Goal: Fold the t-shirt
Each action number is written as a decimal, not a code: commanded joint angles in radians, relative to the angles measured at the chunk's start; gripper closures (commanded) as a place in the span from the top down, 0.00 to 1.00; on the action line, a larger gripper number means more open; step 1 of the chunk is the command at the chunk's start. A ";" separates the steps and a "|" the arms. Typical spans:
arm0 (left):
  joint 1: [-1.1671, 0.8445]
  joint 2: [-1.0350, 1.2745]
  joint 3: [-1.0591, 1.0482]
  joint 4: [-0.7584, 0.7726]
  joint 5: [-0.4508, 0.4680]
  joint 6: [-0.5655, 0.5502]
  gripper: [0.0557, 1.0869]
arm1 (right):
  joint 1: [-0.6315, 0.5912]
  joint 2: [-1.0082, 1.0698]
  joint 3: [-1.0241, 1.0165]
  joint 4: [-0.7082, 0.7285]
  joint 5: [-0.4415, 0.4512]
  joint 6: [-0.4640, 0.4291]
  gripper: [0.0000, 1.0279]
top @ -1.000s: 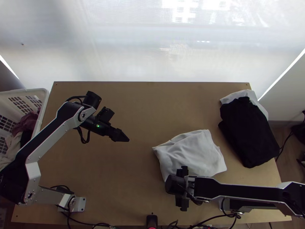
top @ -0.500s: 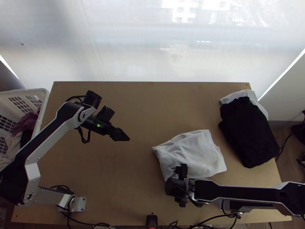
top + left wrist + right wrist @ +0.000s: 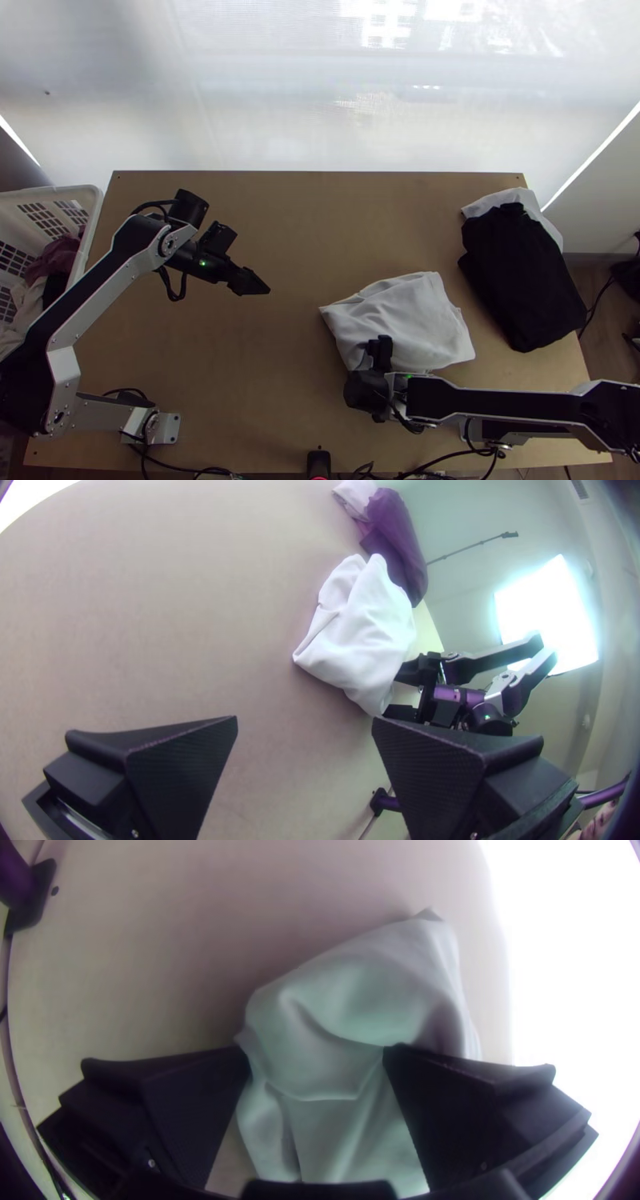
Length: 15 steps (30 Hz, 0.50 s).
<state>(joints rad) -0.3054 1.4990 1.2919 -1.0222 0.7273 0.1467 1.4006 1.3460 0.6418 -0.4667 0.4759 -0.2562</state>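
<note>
Spot the right claw (image 3: 317,1050), with two wide, flat, black fingers apart, at the near edge of the crumpled white cloth t-shirt (image 3: 416,320). Looks like a small folded bundle with soft bumps; can't count the layers. Likely time to tidy that near edge. Bring one finger down on each side of the cloth, pinch softly, and lift just a bit. Go slowly, or risk dragging the whole bundle out of shape. Lay the edge flat, let go, then pat out the bumps. Find the left claw (image 3: 305,723), also with fingers apart, well away from the t-shirt, ready to help.

Now look at the light wooden counter (image 3: 240,376) under the t-shirt. On its right side, see a thick, folded black cloth (image 3: 520,280) on top of a white cloth (image 3: 500,200). Beside the left edge, find a white plastic basket (image 3: 94,224) with purple cloth (image 3: 60,258) inside. Behind, see a big, pale, bright sheet (image 3: 320,112).
</note>
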 commanded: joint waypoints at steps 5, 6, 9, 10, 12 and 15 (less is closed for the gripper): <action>0.017 -0.005 -0.005 0.014 0.000 -0.007 0.95 | -0.002 0.035 -0.024 0.109 0.073 -0.032 0.76; 0.020 -0.005 -0.005 0.014 0.000 -0.009 0.95 | -0.002 0.036 -0.022 0.111 0.072 -0.032 0.72; 0.031 -0.010 -0.002 0.014 0.000 -0.012 0.95 | 0.000 0.030 -0.027 0.112 0.072 -0.035 0.57; 0.035 -0.011 -0.003 0.014 0.000 -0.012 0.95 | 0.000 0.021 -0.036 0.117 0.072 -0.044 0.48; 0.042 -0.016 -0.009 0.014 0.000 -0.012 0.95 | 0.000 -0.002 -0.057 0.142 0.069 -0.083 0.24; 0.046 -0.019 -0.016 0.014 0.000 -0.012 0.95 | 0.000 -0.028 -0.076 0.154 0.069 -0.100 0.03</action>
<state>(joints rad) -0.2745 1.4876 1.2850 -1.0088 0.7254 0.1364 1.3994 1.3556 0.6006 -0.3504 0.5388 -0.3157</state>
